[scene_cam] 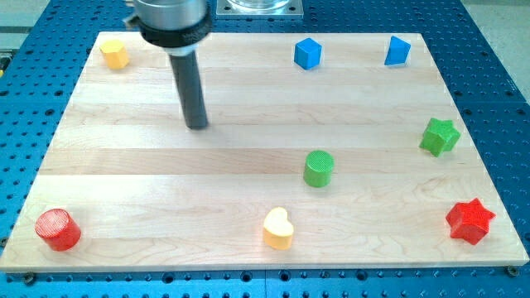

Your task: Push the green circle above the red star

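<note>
The green circle (319, 168), a short cylinder, stands right of the board's middle. The red star (470, 220) lies near the board's bottom right corner, well to the right of and below the green circle. My tip (197, 127) rests on the board in its upper left part, far to the left of and a little above the green circle, touching no block.
A green star (439, 136) lies at the right edge above the red star. A yellow heart (278, 229) sits at bottom centre, a red cylinder (58, 229) at bottom left, a yellow block (115, 54) at top left. A blue cube (307, 53) and another blue block (397, 50) stand at the top.
</note>
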`<state>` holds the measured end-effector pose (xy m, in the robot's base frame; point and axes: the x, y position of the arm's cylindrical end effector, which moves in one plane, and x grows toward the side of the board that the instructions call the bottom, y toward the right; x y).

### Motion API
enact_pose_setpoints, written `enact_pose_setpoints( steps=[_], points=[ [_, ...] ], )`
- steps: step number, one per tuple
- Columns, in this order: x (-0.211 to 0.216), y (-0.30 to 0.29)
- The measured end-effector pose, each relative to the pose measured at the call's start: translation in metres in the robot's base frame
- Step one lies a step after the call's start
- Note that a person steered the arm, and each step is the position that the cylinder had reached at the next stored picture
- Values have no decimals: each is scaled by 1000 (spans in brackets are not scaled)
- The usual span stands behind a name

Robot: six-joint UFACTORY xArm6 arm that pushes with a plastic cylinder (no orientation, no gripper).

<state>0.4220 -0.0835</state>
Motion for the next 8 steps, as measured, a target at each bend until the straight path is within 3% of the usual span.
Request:
enact_pose_setpoints(
  steps=[2, 3, 4, 5, 7, 8],
  points=[
    [19, 60],
    [48, 84],
    [62, 85],
    [65, 112],
    [109, 191],
    [113, 195]
  ],
)
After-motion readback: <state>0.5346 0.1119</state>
